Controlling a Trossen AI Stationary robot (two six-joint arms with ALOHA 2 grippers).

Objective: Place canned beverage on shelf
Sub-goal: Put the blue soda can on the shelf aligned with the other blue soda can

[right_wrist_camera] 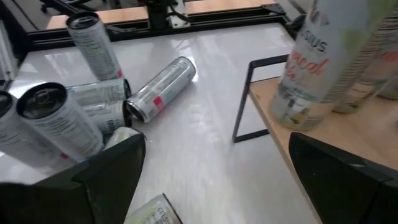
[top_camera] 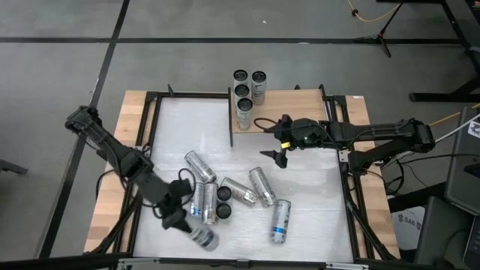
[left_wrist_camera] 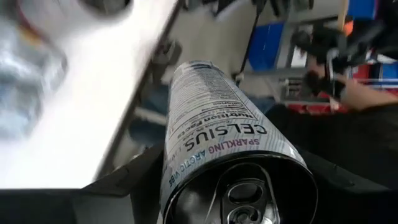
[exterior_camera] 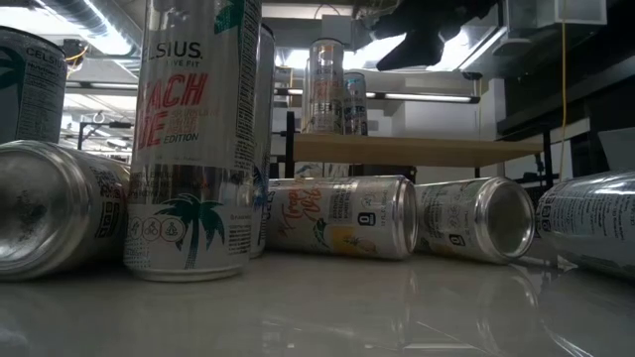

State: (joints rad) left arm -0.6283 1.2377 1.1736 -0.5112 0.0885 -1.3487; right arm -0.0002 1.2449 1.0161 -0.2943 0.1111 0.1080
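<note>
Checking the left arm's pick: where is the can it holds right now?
In the high view, the held can lies in the left gripper at the table's near-left edge, just beside the cluster of loose cans.

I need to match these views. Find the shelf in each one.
High view: shelf at the table's far edge, centre, bearing four cans.
Low view: pale board behind the lying cans, mid-height.
Left wrist view: not in it.
Right wrist view: board at right.
Shared landmark: the upright cans on it.
</note>
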